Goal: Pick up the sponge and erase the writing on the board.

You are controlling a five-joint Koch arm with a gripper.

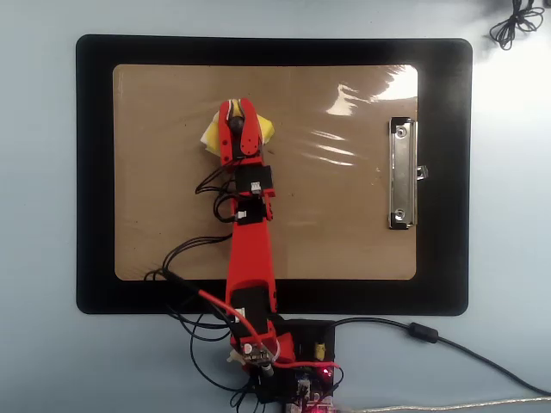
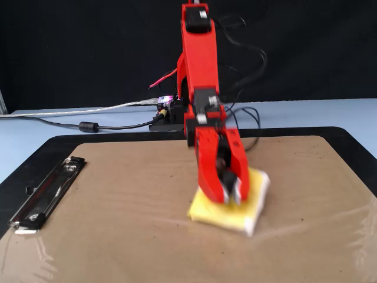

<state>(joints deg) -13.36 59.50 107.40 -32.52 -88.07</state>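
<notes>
The yellow sponge (image 1: 209,136) with its white edge lies flat on the brown board (image 1: 344,224), left of the board's middle in the overhead view. In the fixed view the sponge (image 2: 254,203) is slightly blurred on the board (image 2: 118,224). My red gripper (image 1: 237,107) points down onto the sponge's centre. Its jaws (image 2: 230,197) grip it there and the black knob shows between them. No writing shows on the board; the arm and sponge cover part of it.
The silver clip (image 1: 400,172) lies at the board's right end, at the left in the fixed view (image 2: 47,191). The board rests on a black mat (image 1: 95,172). The arm's base and cables (image 1: 284,361) sit at the mat's near edge.
</notes>
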